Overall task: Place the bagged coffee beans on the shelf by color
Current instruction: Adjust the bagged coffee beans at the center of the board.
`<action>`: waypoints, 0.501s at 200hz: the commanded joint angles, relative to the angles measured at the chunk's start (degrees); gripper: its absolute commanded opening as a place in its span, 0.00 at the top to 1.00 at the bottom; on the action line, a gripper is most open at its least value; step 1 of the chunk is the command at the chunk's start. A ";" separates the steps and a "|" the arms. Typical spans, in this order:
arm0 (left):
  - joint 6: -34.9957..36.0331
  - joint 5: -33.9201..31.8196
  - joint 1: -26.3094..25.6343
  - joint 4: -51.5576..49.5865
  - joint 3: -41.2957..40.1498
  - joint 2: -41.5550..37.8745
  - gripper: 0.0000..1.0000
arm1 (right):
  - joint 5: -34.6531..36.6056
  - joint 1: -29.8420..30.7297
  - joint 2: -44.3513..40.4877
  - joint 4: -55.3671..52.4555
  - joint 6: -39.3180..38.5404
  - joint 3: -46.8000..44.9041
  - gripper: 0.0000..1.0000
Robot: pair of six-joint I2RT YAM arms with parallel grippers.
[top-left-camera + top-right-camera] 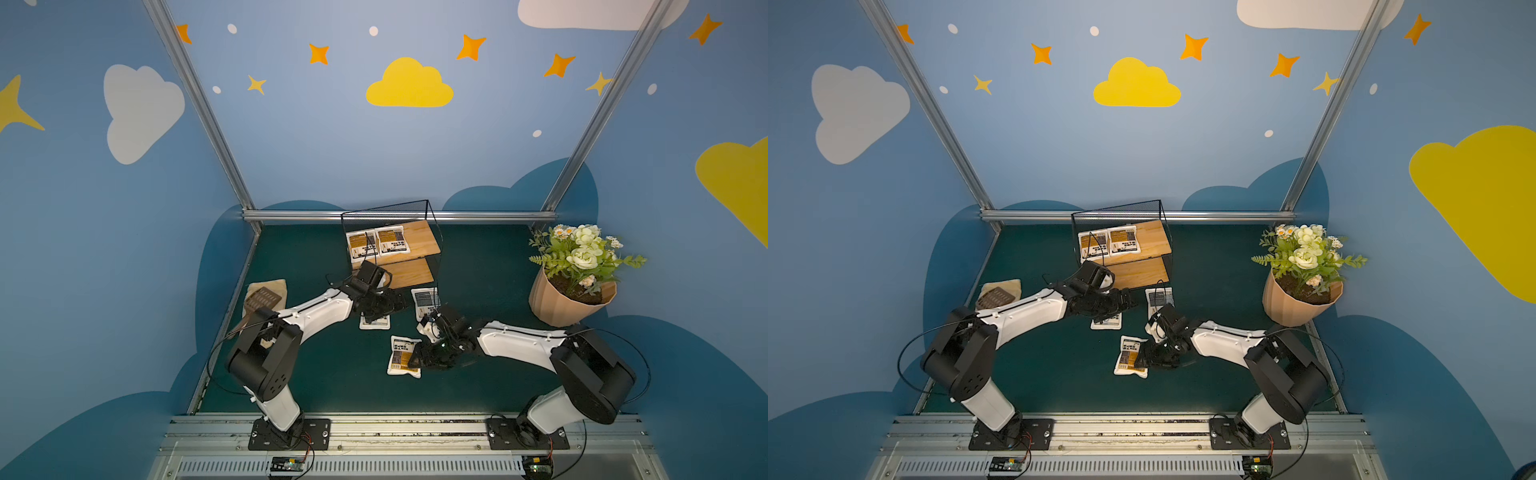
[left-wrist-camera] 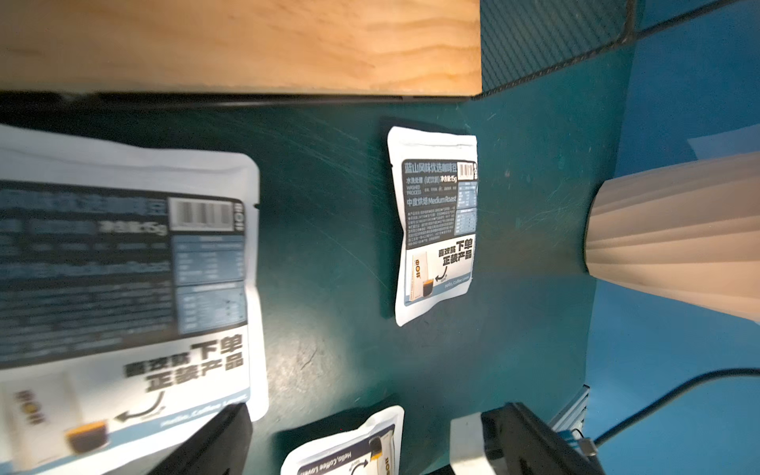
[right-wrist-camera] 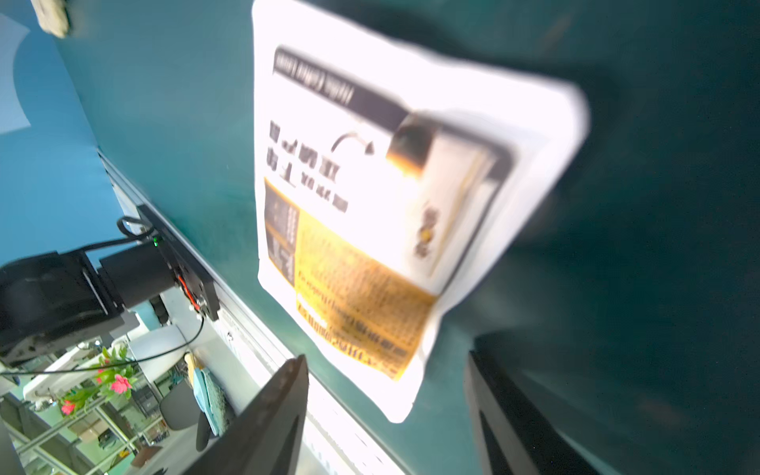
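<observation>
currently two orange bagged coffee beans lie side by side on the upper board of the shelf; lower board looks bare, probably reserved for grey-blue. third orange pouch on the tabletop, right end effector at its edge, jaws apart, nothing held, lined up to pinch. left end effector, jaws spread, hovers over a grey-blue pouch; second grey-blue pouch lies near
</observation>
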 commanded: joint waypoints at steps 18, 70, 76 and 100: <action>2.68 -0.53 2.76 -8.82 -3.76 -9.43 0.00 | 0.11 4.69 1.24 0.28 2.95 0.80 0.34; -0.38 -5.65 4.42 -12.23 -11.40 -22.94 0.00 | -1.49 9.17 10.96 0.88 2.32 13.97 0.35; -0.88 -6.34 4.48 -12.04 -12.44 -24.28 0.00 | -1.75 9.61 12.49 0.75 2.11 16.14 0.35; -1.84 -8.43 5.09 -12.26 -15.67 -29.13 0.00 | -3.63 10.97 16.75 -1.04 1.10 24.13 0.36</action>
